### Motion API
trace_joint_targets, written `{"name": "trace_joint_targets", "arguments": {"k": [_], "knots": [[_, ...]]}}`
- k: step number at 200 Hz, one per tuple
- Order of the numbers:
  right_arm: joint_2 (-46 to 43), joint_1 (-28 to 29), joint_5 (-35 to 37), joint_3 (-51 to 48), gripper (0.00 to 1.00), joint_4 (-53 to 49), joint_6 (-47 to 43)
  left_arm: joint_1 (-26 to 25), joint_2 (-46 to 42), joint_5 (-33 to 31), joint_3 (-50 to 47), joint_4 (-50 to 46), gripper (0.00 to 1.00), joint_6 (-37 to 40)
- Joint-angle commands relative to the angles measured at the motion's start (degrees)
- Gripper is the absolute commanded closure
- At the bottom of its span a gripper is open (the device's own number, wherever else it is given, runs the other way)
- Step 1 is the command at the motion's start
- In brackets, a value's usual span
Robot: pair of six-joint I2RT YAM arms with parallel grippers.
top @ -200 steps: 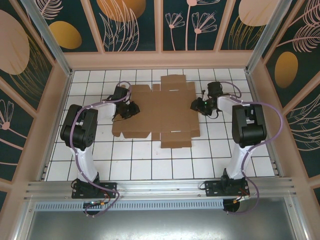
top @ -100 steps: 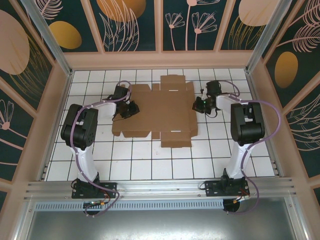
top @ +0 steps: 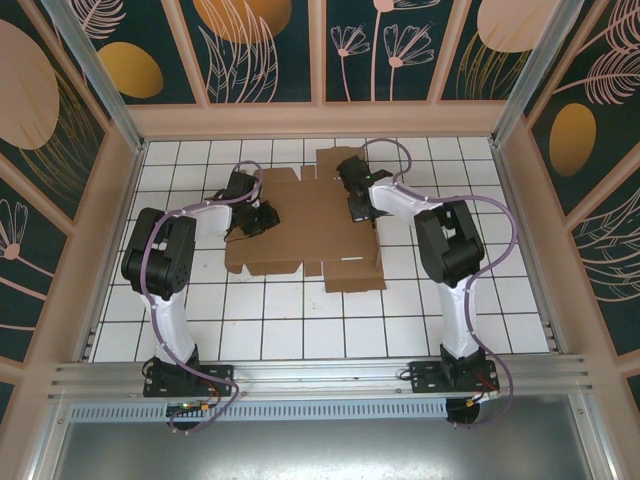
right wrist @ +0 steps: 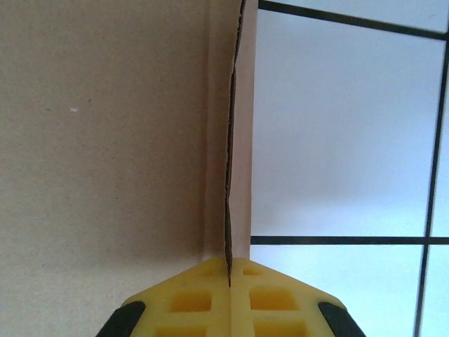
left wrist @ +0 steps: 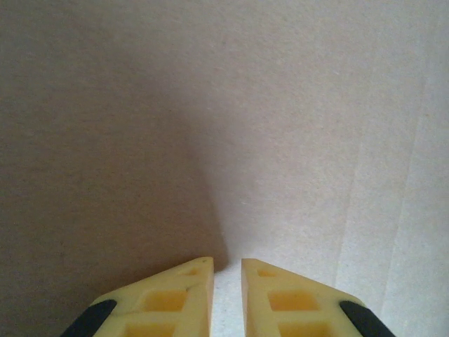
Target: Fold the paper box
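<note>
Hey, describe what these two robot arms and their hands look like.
The left arm and right arm have white links, black joint housings and looping lilac cables. The left hand and right hand each have two yellow wedge-shaped fingers with square cut-outs and black outer pads.

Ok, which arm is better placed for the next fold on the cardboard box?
Probably right. The right claw is shut on a side edge of the paper box, ready to swing it over. The left claw sits slightly open above flat cardboard, gripping nothing.
</note>
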Motion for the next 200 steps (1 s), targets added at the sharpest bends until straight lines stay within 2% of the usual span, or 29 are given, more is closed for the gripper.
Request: {"name": "trace_joint_targets", "arguments": {"k": [1, 11, 22, 39, 52, 63, 77, 88, 107, 125, 134, 147, 161, 182, 200], "knots": [[1.45, -0.54, 0.87, -1.16, 0.99, -1.7, -3.32, -0.21, -2.32, 2.2, -0.65, 0.63, 0.8, -0.44], [-0.18, -1.17, -0.44, -1.71, 0.97, 0.34, -5.82, -0.17, -4.51, 1.95, -1.05, 1.06, 0.78, -0.31], [-2.15, -2.26, -4.47, -2.64, 0.91, 2.71, -8.72, -0.16, -7.47, 0.39, -1.61, 1.08, 0.76, 0.07], [-3.9, -5.31, -7.39, -2.18, 0.65, 3.52, -7.69, 0.0, -11.58, -2.68, -1.94, 0.46, 0.73, 0.77], [-5.37, -7.7, -7.91, -1.76, 0.55, 4.01, -5.29, 0.06, -13.52, -5.27, -1.5, -0.34, 0.72, 1.43], [-8.14, -9.34, -8.69, -3.22, 0.42, 6.58, -3.27, 0.1, -13.98, -7.17, -0.91, -0.88, 0.72, 1.92], [-13.17, -10.39, -9.22, -7.01, 0.4, 11.82, -1.34, 0.16, -13.84, -8.8, 0.12, -1.3, 0.72, 1.76], [-16.73, -10.49, -9.7, -9.73, 0.43, 15.17, -0.01, 0.11, -12.54, -8.79, 1.49, -1.45, 0.72, 1.59], [-20.53, -10.48, -11.88, -12.9, 0.58, 17.07, 2.58, -0.14, -7.76, -8.75, 6.9, -4.4, 0.74, 2.12], [-23.33, -9.57, -13.47, -15.92, 0.82, 17.41, 6.92, -0.89, -2.04, -11.06, 14.22, -10.15, 0.81, 5.23], [-25.81, -8.07, -14.36, -19.67, 1.0, 19.89, 7.34, -1.29, 0.03, -12.45, 16.86, -12.02, 0.86, 7.22], [-27.58, -5.37, -14.76, -23.83, 1.0, 22.15, 6.89, -1.67, 3.09, -15.09, 19.81, -14.62, 0.95, 9.9], [-25.98, -3.68, -18.39, -24.64, 1.0, 21.2, 6.37, -1.91, 5.92, -17.25, 22.15, -16.75, 1.0, 11.85], [-21.37, -0.87, -20.16, -23.82, 1.0, 18.49, 6.65, -2.68, 9.08, -21.62, 24.89, -20.25, 1.0, 14.07], [-16.67, 1.51, -15.6, -21.9, 1.0, 14.77, 6.81, -3.58, 10.58, -24.97, 26.08, -22.79, 1.0, 14.67]]}}
